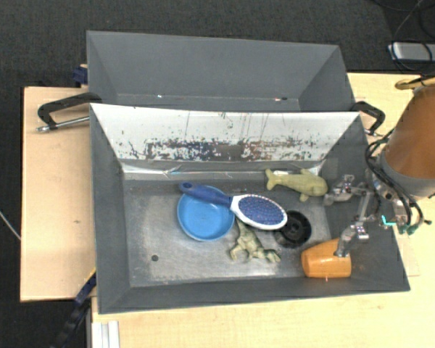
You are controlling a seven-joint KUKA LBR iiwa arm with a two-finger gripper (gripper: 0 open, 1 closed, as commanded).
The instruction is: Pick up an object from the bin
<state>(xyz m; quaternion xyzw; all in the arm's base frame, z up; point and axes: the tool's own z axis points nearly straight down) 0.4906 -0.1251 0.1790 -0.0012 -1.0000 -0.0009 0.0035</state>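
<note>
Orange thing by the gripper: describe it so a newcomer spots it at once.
Go to the lower right corner of the grey bin, where the gripper hangs. The orange block lies there, a rounded, chunky lump. It is the bin's one orange thing, right of the black round piece.

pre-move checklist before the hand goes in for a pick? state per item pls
1. Hand open: ok, its fingers stand apart.
2. Candidate under the hand: ok, the orange block in the bin's lower right corner in the camera view.
3. Block between the fingers: not ok, only the lower finger is over its top right edge.
4. Finger touching the block: cannot tell.
5. Neighbours clear of the block: ok, the black round part lies apart to its left.
6. Other things out of the way: not ok, the blue scoop and the brush lie further left, but the yellowish whale toy is right at the upper fingertip.
</note>
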